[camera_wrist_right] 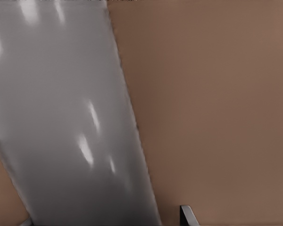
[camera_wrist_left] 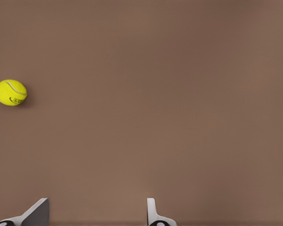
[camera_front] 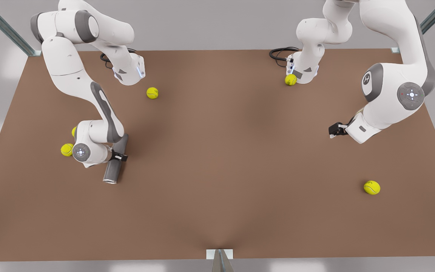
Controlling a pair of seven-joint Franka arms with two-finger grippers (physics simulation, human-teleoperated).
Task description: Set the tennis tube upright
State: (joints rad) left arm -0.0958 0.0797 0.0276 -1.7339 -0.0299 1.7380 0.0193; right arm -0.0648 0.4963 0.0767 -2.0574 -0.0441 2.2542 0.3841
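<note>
Tennis tube [camera_front: 114,163] lying on its side on the brown table [camera_front: 217,170] at the front view's left, silvery rim toward the near edge, far end hidden beneath the arm above it. Right gripper [camera_front: 119,156] set down over the tube's middle; in the right wrist view the grey tube wall [camera_wrist_right: 70,122] running close between the fingers, one fingertip [camera_wrist_right: 187,216] just beside the wall. Contact not confirmed: cannot tell whether jaws clamped or merely astride. Left gripper [camera_front: 333,130] held above bare table at the front view's right, well apart from the tube; in the left wrist view both fingertips [camera_wrist_left: 37,213] spread wide with nothing between them, a tennis ball [camera_wrist_left: 10,92] lying farther off on the table. Same ball [camera_front: 371,187] seen in the front view nearer the front edge than that gripper. Further balls: one [camera_front: 152,93] near the base of the arm at the front view's left, one [camera_front: 290,79] touching or just beside the other arm's base, one [camera_front: 67,149] next to the right arm's wrist, and another [camera_front: 74,131] partly hidden behind that arm.
</note>
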